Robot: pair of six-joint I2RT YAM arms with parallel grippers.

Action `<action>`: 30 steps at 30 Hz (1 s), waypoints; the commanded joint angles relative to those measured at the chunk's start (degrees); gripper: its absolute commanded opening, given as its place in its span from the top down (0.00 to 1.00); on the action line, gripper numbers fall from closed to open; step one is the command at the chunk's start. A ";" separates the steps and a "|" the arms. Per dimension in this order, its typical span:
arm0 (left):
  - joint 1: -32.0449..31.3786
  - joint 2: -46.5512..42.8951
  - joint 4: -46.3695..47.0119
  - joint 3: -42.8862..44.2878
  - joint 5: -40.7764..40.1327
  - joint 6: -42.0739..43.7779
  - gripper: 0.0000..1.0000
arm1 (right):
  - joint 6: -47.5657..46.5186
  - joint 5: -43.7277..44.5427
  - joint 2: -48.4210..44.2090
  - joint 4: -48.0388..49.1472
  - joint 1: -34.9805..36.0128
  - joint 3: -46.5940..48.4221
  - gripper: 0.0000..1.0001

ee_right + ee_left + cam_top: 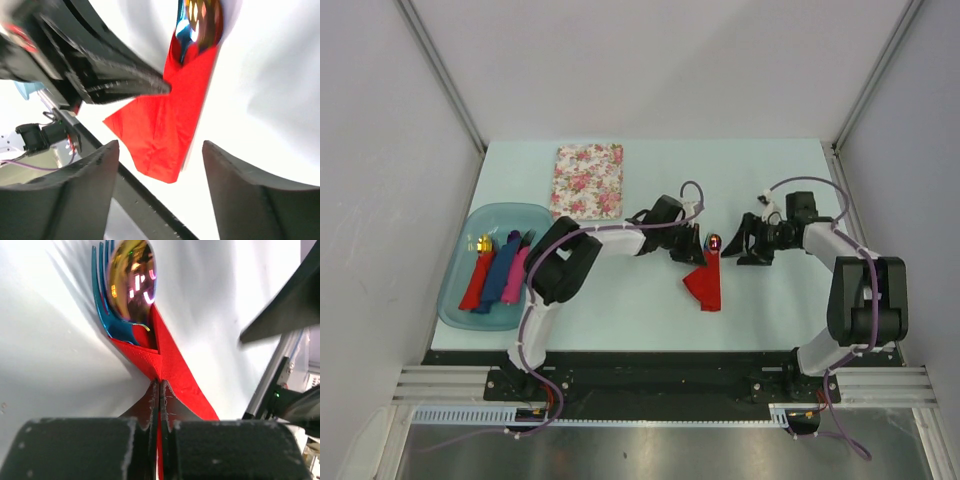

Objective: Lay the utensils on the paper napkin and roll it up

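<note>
Left gripper (159,386) pinches napkin (178,374); right gripper (160,150) hangs spread. Roll tightly over fork (113,325) and spoon (132,277) just ahead.

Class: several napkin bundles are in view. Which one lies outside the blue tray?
The red paper napkin mid-table, pinched by the left tool; the red roll, blue roll and pink roll all lie in the translucent blue tray.

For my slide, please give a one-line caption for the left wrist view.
Left gripper pinches the red napkin folded around the blue fork and shiny spoon.
</note>
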 commanded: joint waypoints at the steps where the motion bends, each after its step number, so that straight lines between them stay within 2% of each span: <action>1: 0.45 -6.28 5.82 -1.75 4.31 1.77 1.00 | -5.71 -2.23 -4.44 -1.62 -3.23 3.32 0.24; 7: 0.53 -7.96 6.52 -1.58 6.33 1.95 1.00 | -8.71 -4.33 -7.08 -2.86 -6.40 3.67 0.13; 13: 0.80 -10.50 6.61 -1.49 7.47 1.51 1.00 | -11.87 -4.86 -11.38 -2.42 -7.46 4.55 0.11; 15: 0.97 -12.08 6.00 -0.97 8.53 1.60 1.00 | -13.53 -5.56 -14.80 -2.16 -7.72 4.99 0.08; 17: 1.24 -13.40 5.12 -0.44 9.06 1.95 1.00 | -13.54 -5.39 -18.05 -0.32 -7.72 4.73 0.00; 21: 1.59 -18.23 2.31 0.97 10.72 4.66 1.00 | -12.05 -4.60 -27.54 5.14 -7.98 2.89 0.00; 25: 2.20 -23.23 -0.59 1.85 12.31 6.69 1.00 | -13.72 -14.16 -29.58 5.75 -8.25 4.46 0.00; 30: 3.08 -29.92 -3.84 2.46 15.64 11.07 1.00 | -6.61 -21.12 -30.63 13.47 -8.16 3.86 0.00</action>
